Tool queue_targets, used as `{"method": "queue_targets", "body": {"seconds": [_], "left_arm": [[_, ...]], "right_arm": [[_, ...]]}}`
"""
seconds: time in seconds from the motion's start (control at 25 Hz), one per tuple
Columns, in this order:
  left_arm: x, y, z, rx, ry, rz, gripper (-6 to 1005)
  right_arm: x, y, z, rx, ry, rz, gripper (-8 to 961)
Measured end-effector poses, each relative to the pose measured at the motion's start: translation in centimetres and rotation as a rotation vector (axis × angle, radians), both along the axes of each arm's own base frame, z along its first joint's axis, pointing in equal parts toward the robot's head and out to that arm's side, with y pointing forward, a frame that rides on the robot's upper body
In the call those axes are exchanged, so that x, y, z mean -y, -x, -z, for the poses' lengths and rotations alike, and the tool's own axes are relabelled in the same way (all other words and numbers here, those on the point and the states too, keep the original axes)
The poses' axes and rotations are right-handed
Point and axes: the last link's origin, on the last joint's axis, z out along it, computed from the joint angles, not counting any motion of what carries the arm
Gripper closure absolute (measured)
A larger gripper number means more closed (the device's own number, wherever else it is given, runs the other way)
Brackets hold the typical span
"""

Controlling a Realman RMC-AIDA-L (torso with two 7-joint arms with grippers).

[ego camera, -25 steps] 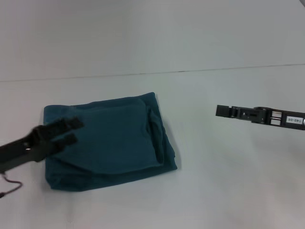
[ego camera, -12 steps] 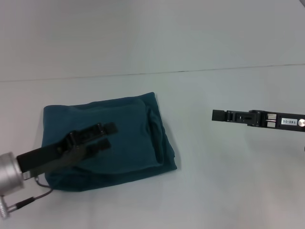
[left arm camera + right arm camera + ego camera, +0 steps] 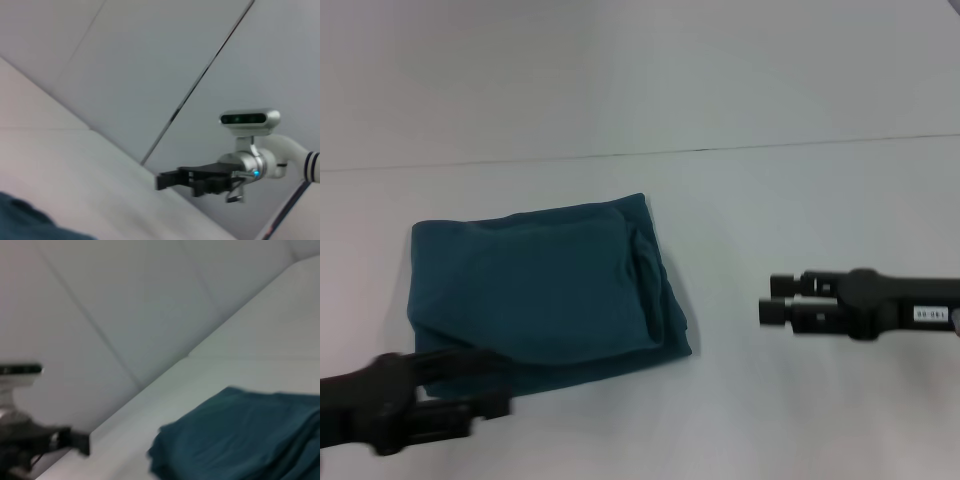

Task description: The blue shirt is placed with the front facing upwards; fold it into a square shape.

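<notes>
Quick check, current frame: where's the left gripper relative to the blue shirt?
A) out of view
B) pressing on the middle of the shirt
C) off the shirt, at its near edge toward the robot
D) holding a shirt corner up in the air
C: in the head view the left gripper sits at the folded blue shirt's near edge, holding no cloth, with the shirt lying flat.

The blue shirt (image 3: 540,290) lies folded (roughly square) on the table.

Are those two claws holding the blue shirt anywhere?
No. The blue shirt lies folded on the table; the left gripper and right gripper are both off it, holding nothing.
</notes>
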Motion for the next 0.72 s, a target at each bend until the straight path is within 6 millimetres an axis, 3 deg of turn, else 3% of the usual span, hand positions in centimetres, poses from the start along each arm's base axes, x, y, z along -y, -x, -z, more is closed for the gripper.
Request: {"method": "queue_targets", "body": {"seconds": [0.24, 0.48, 0.72], "left_arm": [[1.0, 1.7, -2.3, -0.004, -0.051, -0.085, 201], [2.0, 1.5, -0.9, -0.049, 0.025, -0.017, 201], [0.9, 0.9, 1.5, -0.062, 0.028, -0.041, 201]], "right_arm": [[1.3, 0.7, -0.3, -0.047, 0.113, -0.021, 201], [2.1, 0.4, 2.0, 0.033, 0.206, -0.004, 207], [1.8, 0.2, 4.7, 0.068, 0.173, 0.052, 207]]}}
